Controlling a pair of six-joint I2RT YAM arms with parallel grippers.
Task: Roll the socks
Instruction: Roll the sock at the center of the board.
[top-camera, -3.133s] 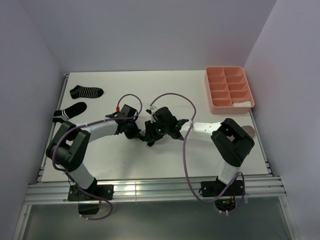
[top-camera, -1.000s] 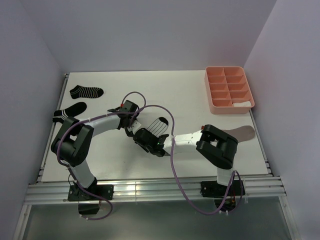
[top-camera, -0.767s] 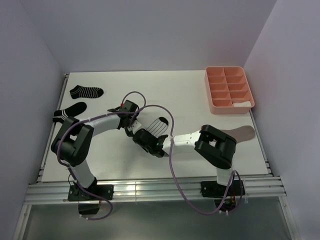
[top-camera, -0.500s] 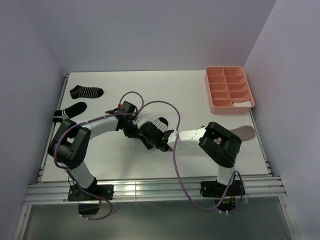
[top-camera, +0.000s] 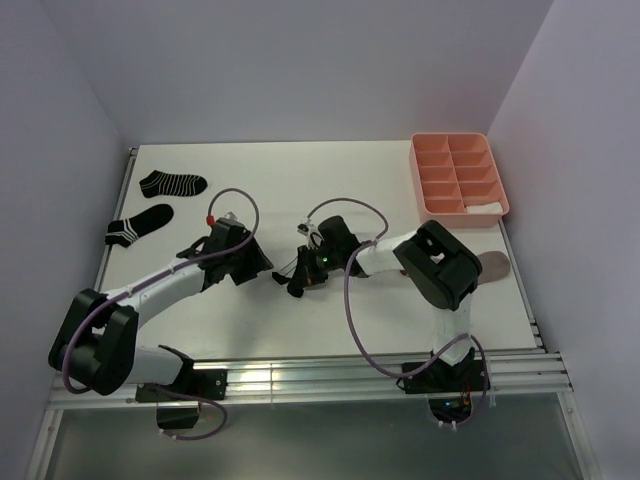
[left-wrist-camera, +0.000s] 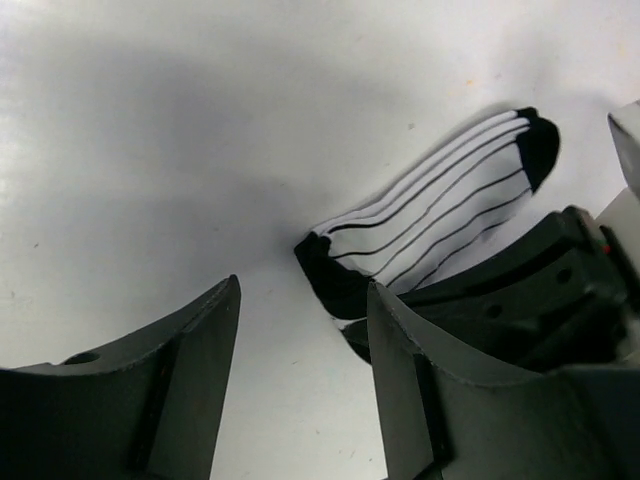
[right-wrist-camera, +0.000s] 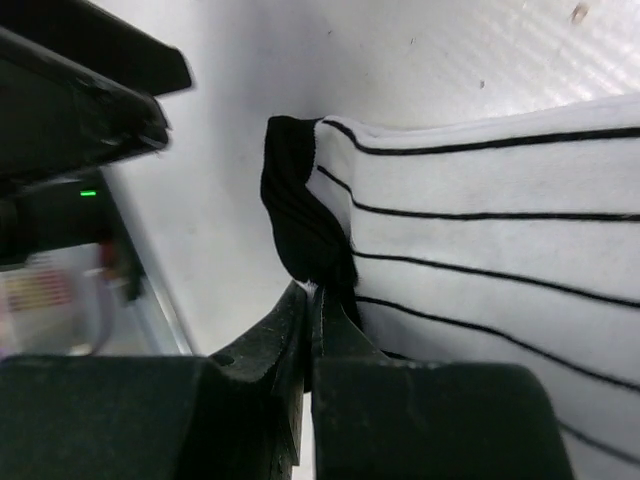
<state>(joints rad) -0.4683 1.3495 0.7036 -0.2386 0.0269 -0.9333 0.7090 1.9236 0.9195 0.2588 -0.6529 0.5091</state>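
A white thin-striped sock (left-wrist-camera: 440, 215) with black toe and heel lies on the white table (top-camera: 300, 190). My right gripper (right-wrist-camera: 315, 292) is shut on its black heel fold (right-wrist-camera: 300, 225). From above, the right gripper (top-camera: 298, 280) covers most of that sock. Just left of it, my left gripper (top-camera: 262, 264) stands open over bare table, clear of the sock; in its own view the left gripper (left-wrist-camera: 300, 370) holds nothing. Two black white-striped socks (top-camera: 172, 183) (top-camera: 140, 222) lie flat at the far left. A taupe sock (top-camera: 490, 265) peeks out behind the right arm.
A pink divided tray (top-camera: 458, 150) sits at the back right, with a white sock (top-camera: 487, 208) in its near right compartment. Purple cables loop over both arms. White walls close in the table on three sides.
My left gripper has opened and drawn back to the left, off the striped sock. My right gripper has shut on the sock's heel and moved down.
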